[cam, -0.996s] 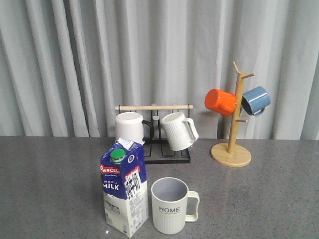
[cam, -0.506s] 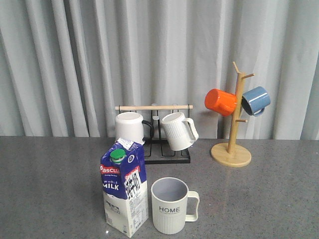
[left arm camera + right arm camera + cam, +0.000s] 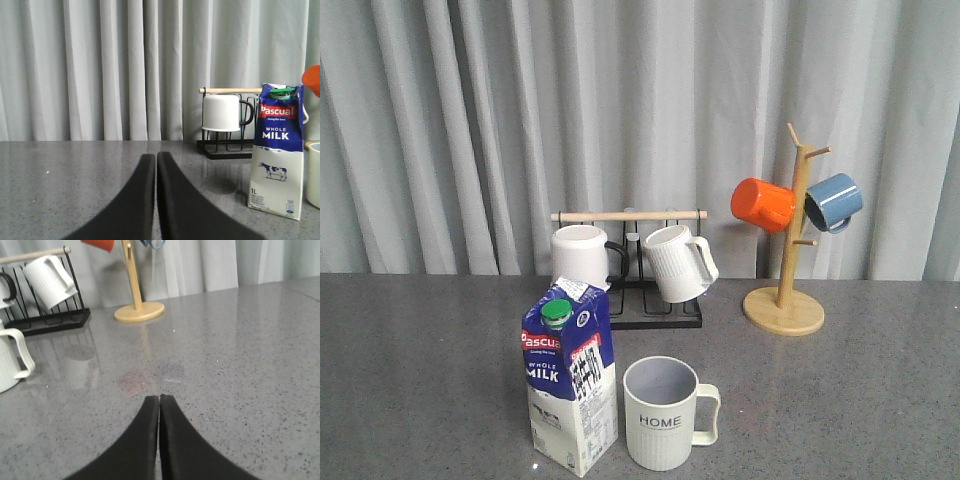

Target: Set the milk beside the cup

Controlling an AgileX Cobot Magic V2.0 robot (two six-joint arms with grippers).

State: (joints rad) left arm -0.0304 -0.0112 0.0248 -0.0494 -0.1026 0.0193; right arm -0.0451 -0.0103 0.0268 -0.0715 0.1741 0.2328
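grey speckled table (image 3: 410, 360) w/ pale curtain behind. milk (image 3: 570, 378) stands upright just left of the home cup (image 3: 663, 412), nearly touching, label side fwd, so placement looks done imo. both arms sit low and well apart from it: left gripper (image 3: 155, 162) fingers pressed together, holding nothing; right gripper (image 3: 159, 404) likewise closed & empty, still moving. black rack (image 3: 650, 310) w/ two white mugs and wooden mug tree (image 3: 786, 300) sit further back, out of the way.

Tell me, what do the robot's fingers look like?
In both wrist views they are plain black and smooth. Each of the left gripper and the right gripper has two curved fingers, wide at the base and narrowing to thin tips. No cables or markings show.
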